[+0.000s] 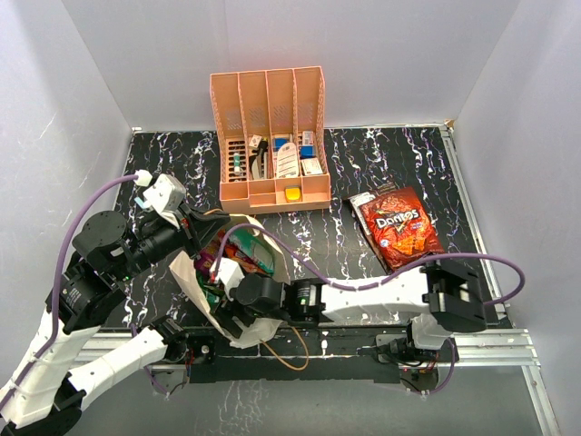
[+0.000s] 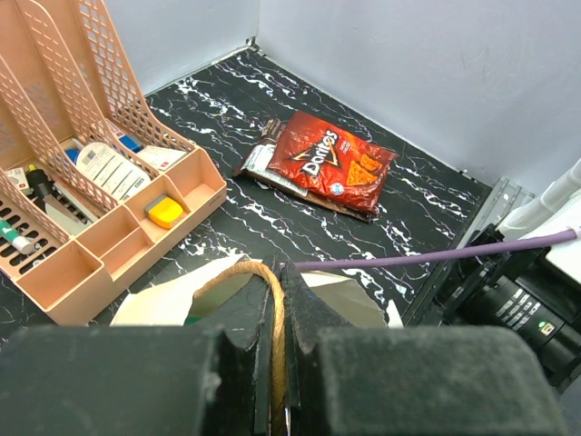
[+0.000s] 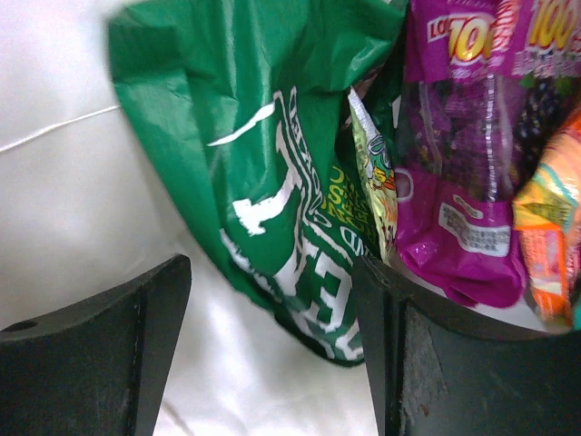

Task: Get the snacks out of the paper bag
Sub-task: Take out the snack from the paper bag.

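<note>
The tan paper bag [image 1: 238, 334] lies open at the near edge between the two arms, with snacks [image 1: 218, 250] showing in its mouth. My left gripper [image 2: 279, 272] is shut on the bag's brown cord handle [image 2: 272, 291] and holds it up. My right gripper [image 3: 272, 309] is inside the bag and open. The lower corner of a green packet [image 3: 263, 173] hangs between its fingers without being pinched. A purple packet [image 3: 463, 182] and an orange one [image 3: 554, 236] sit to the right of it. A red Doritos bag [image 1: 400, 228] lies flat on the table at the right.
A peach slotted organizer [image 1: 270, 136] with small boxes and bottles stands at the back centre. Grey walls close off the black marbled table [image 1: 363, 163] on three sides. The right arm's purple cable [image 1: 300, 259] loops over the bag.
</note>
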Controlling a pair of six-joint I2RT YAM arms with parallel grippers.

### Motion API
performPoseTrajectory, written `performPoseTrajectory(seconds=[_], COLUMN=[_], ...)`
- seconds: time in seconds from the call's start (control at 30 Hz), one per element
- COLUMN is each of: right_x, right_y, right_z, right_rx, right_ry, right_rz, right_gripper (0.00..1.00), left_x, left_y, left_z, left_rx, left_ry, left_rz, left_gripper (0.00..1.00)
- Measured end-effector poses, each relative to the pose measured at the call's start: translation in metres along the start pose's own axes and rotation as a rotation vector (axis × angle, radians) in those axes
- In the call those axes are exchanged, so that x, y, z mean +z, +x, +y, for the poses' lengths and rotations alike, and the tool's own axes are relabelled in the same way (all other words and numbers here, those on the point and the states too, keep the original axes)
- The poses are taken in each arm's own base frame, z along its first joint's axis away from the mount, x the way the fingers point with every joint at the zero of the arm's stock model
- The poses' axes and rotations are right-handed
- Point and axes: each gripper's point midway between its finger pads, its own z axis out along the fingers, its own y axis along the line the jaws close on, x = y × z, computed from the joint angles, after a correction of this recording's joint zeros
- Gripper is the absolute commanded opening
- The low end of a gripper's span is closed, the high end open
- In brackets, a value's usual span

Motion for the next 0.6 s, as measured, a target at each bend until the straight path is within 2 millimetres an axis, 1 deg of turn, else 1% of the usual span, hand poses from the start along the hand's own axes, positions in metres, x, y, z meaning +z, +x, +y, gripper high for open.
performPoseTrajectory(seconds=[0.07, 0.17, 0.33, 0.43, 0.6], right_x=[0.008, 0.012, 0.01, 0.003, -0.019], right_y=[0.005, -0.001, -0.012, -0.02, -0.047], right_z=[-0.002, -0.004, -0.011, -0.015, -0.017], right_rx=[-0.016, -0.032, -0.032, -0.026, -0.01], right_ry=[0.012, 0.034, 0.08, 0.104, 0.121], right_rz=[0.02, 0.019, -0.006, -0.028, -0.102], right_gripper=[0.55, 0.32, 0.09, 0.07, 0.07], left_x=[0.0, 0.0, 0.0, 0.0, 0.0], left_y=[0.0, 0.0, 0.001, 0.002, 0.005], left_z=[0.0, 0.0, 0.0, 0.0, 0.001], left_rx=[0.0, 0.0, 0.0, 0.0, -0.001], left_ry=[0.0, 0.0, -0.001, -0.001, -0.002], left_rz=[0.001, 0.001, 0.003, 0.004, 0.006], left_gripper=[0.0, 0.0, 0.0, 0.0, 0.0])
